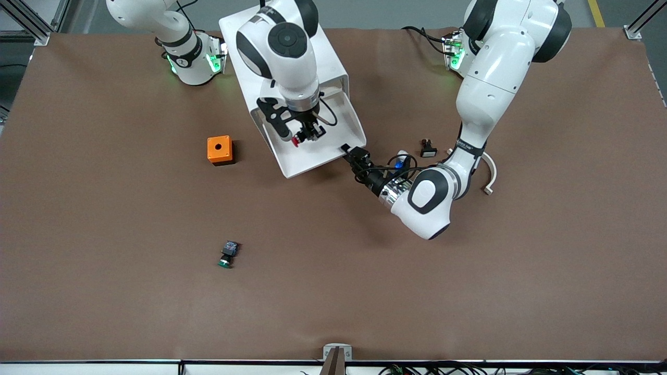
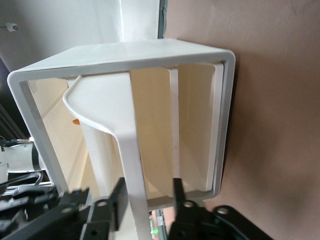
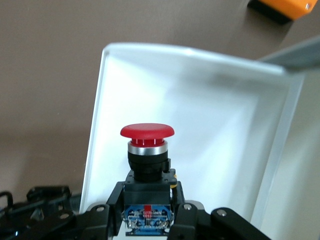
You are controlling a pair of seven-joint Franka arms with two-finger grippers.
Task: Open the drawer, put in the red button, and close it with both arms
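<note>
Brown table (image 1: 104, 208); white cabinet (image 1: 312, 57), drawer (image 1: 318, 151) pulled out. Right gripper (image 1: 305, 134) over the drawer, clamped on the red button (image 3: 147, 131). Left gripper (image 1: 348, 152) open around the drawer's front corner.

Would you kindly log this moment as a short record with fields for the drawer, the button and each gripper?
drawer: drawer pulled out of the white cabinet
red button: red button held over the drawer, not yet released
right gripper: right gripper shut on the red button, above the drawer
left gripper: left gripper at the drawer's front corner, fingers either side of its front edge
elsewhere: orange box, green button
</note>
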